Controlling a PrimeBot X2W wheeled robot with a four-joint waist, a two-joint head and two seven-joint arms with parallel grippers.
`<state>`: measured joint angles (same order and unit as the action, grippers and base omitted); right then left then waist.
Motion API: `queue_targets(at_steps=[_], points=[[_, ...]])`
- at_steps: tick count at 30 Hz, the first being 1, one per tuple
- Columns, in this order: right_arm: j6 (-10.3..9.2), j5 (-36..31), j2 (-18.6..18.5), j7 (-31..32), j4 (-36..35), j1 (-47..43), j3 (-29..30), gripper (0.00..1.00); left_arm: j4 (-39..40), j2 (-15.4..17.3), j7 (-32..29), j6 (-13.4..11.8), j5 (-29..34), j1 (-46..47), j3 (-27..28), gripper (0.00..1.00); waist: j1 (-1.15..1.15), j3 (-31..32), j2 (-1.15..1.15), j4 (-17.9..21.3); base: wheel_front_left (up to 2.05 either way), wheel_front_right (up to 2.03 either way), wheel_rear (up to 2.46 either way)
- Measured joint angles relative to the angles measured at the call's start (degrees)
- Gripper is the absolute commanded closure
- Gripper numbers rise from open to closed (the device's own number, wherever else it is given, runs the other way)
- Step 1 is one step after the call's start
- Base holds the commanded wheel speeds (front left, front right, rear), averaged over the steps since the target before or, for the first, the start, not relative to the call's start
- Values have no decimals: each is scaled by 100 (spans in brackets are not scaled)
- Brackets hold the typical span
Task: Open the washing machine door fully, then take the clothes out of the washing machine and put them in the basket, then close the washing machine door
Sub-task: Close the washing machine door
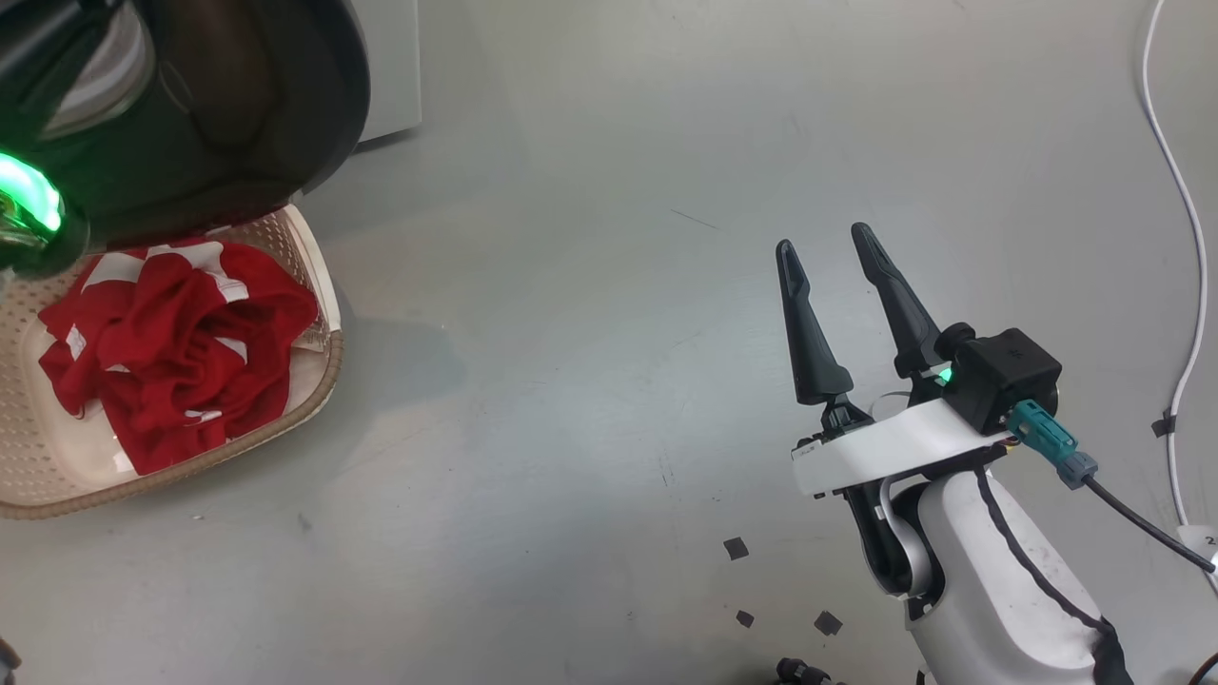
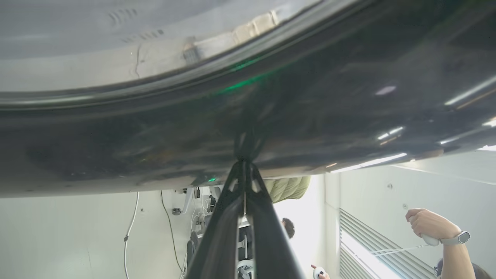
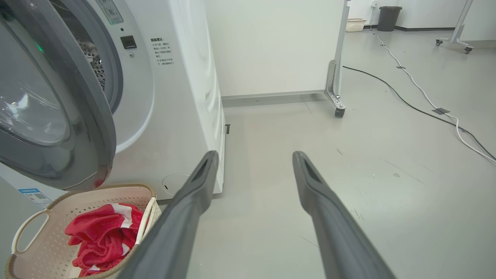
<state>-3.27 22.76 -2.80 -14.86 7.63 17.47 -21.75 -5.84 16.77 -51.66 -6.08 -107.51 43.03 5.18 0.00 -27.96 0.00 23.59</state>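
Observation:
The washing machine door (image 3: 50, 116), glossy black with a clear bulging window, stands partly swung out from the white washing machine (image 3: 174, 97). It hangs over the basket (image 3: 35, 248). In the left wrist view my left gripper (image 2: 244, 164) is shut, and its tips touch the door's (image 2: 271, 116) dark shiny face. The red clothes (image 1: 176, 347) with white patches lie bunched in the cream basket (image 1: 319, 381) on the floor at the left. My right gripper (image 1: 826, 241) is open and holds nothing. It is over bare floor, well to the right of the basket.
A white cable (image 1: 1180, 209) runs along the floor at the right, and small dark tape marks (image 1: 735, 548) lie near my right arm. A white panel on casters (image 3: 271, 46) stands beside the machine. A person's hand (image 2: 426, 224) shows beyond the door.

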Motion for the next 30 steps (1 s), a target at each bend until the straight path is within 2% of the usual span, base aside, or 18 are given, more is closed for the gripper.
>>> queue_targets(at_steps=[10, 18, 30], points=[[-96, 58, 1, 0, 0, 15, -3, 0, -378, 26, 71, -18, 131, 383, -143, 100, 0, -44, 0, -14, 0, 0, 0], [-100, 38, 2, 0, -3, 87, 112, 0, -509, 1, -79, 1, 129, 424, -297, 100, 0, -38, 0, -204, 0, 0, 0], [-100, -191, 0, 0, 170, 91, 259, 0, -619, -294, -197, 584, -196, -232, 47, 100, 0, 228, 0, -641, 0, 0, 0]])
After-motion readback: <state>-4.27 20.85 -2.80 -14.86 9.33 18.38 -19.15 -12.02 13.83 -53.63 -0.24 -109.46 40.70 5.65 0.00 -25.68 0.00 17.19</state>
